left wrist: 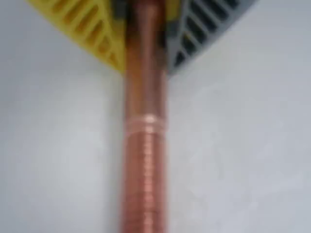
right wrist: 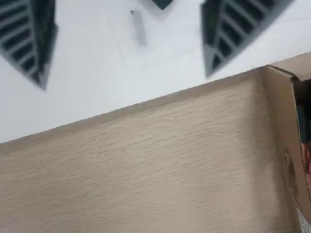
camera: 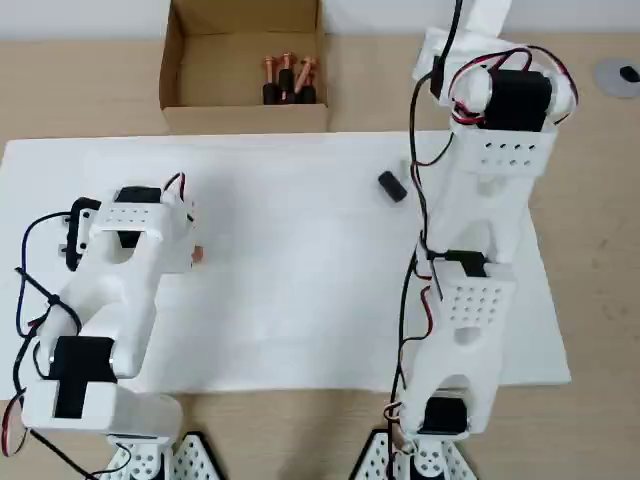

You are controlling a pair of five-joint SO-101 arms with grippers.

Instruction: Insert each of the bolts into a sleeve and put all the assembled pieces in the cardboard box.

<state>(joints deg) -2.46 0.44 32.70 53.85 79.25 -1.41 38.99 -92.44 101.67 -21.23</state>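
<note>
My left gripper (left wrist: 144,68) is shut on a copper bolt (left wrist: 144,160), gripped between its yellow and grey fingers, with the threaded end sticking out over the white mat. In the high view the bolt's tip (camera: 197,255) peeks out beside the left arm's wrist. A black sleeve (camera: 391,186) lies loose on the mat, right of centre. My right gripper (right wrist: 125,77) hangs open above the mat's far edge, and the sleeve (right wrist: 163,4) shows beyond its fingers. The cardboard box (camera: 170,80) stands at the back and holds four bolts in sleeves (camera: 288,80).
The white mat (camera: 300,300) covers the middle of the wooden table (right wrist: 146,170). A corner of the box (right wrist: 282,126) is close beside the right gripper. The right arm (camera: 490,200) stretches along the mat's right side. A grey disc (camera: 615,75) lies at the back right.
</note>
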